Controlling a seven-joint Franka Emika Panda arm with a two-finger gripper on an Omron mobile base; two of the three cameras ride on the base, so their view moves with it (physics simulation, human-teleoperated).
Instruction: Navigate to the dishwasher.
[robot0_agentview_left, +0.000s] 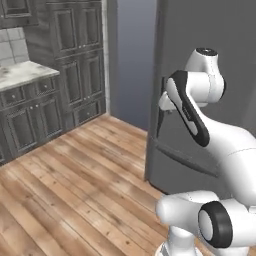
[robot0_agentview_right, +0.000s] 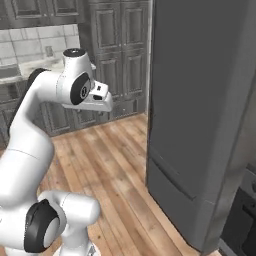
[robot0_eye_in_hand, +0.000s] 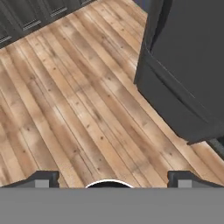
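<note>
The dishwasher is out of view. My gripper (robot0_eye_in_hand: 113, 180) hangs over the wooden floor (robot0_eye_in_hand: 74, 109), its two dark fingertips (robot0_eye_in_hand: 41, 179) set wide apart with nothing between them, so it is open. In the right base view the white hand (robot0_agentview_right: 100, 97) sits at the end of the folded arm, in front of the grey cabinets.
A tall dark grey fridge (robot0_agentview_left: 200, 65) (robot0_agentview_right: 200, 100) stands close ahead on the right, its lower drawer corner (robot0_eye_in_hand: 175, 100) near the gripper. Grey framed-panel cabinets (robot0_agentview_left: 30, 117) under a marble counter (robot0_agentview_left: 22, 75) line the left wall. A dark appliance edge (robot0_agentview_right: 245, 215) shows past the fridge.
</note>
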